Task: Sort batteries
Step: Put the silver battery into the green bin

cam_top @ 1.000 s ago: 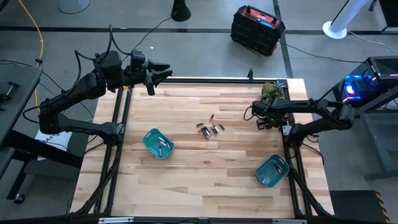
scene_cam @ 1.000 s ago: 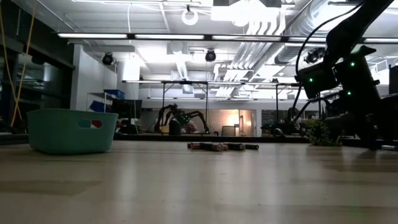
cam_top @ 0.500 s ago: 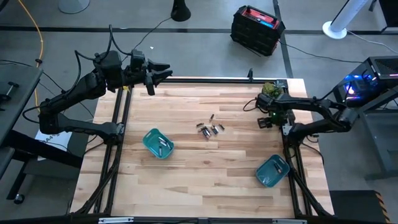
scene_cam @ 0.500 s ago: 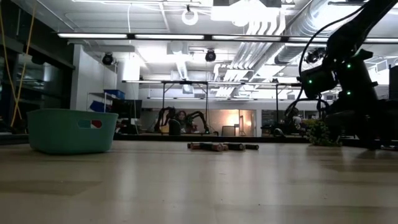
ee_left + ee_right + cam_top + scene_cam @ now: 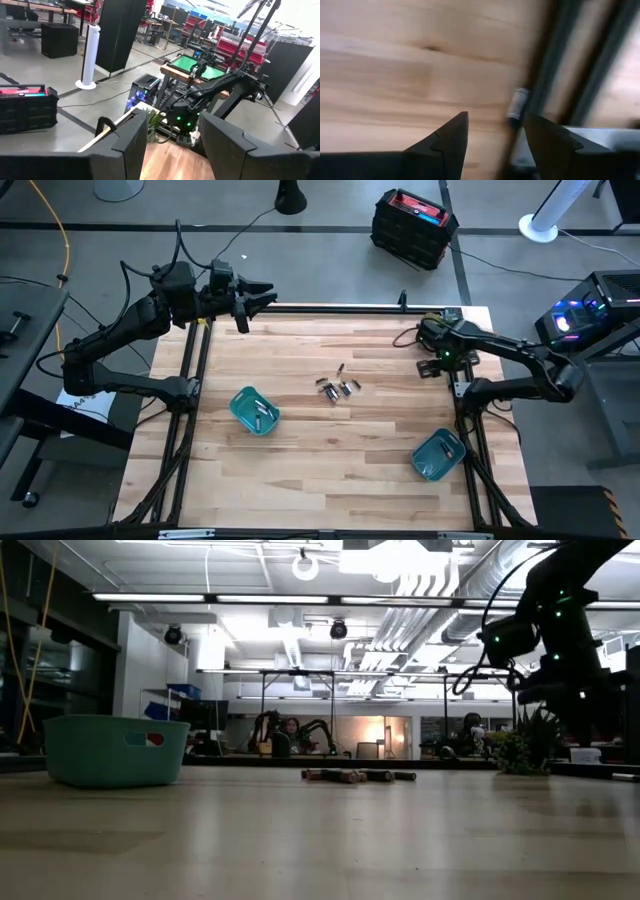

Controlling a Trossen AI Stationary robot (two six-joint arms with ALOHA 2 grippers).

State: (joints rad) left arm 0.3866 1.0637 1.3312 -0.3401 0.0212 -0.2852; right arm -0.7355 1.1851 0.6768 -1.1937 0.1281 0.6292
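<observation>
Several small grey batteries (image 5: 338,388) lie loose on the wooden table's middle; in the low view the batteries (image 5: 355,776) form a short row. A teal bin (image 5: 254,409) left of them holds a few cells. A second teal bin (image 5: 438,454) sits near the right front. My right gripper (image 5: 441,363) hangs over the table's right edge, well apart from the batteries, pointing down; the right wrist view shows my right gripper (image 5: 495,135) open with nothing between its fingers. My left gripper (image 5: 266,296) waits open and level above the far left corner.
A dark frame rail (image 5: 540,80) runs along the table's right edge under my right gripper. A small plant (image 5: 433,325) stands at the far right corner. One teal bin (image 5: 115,750) fills the left of the low view. Bare wood lies around the batteries.
My right gripper has risen near the table's right edge, turning about its own axis as it went. Its fingers stay open. The batteries and both bins have not moved.
</observation>
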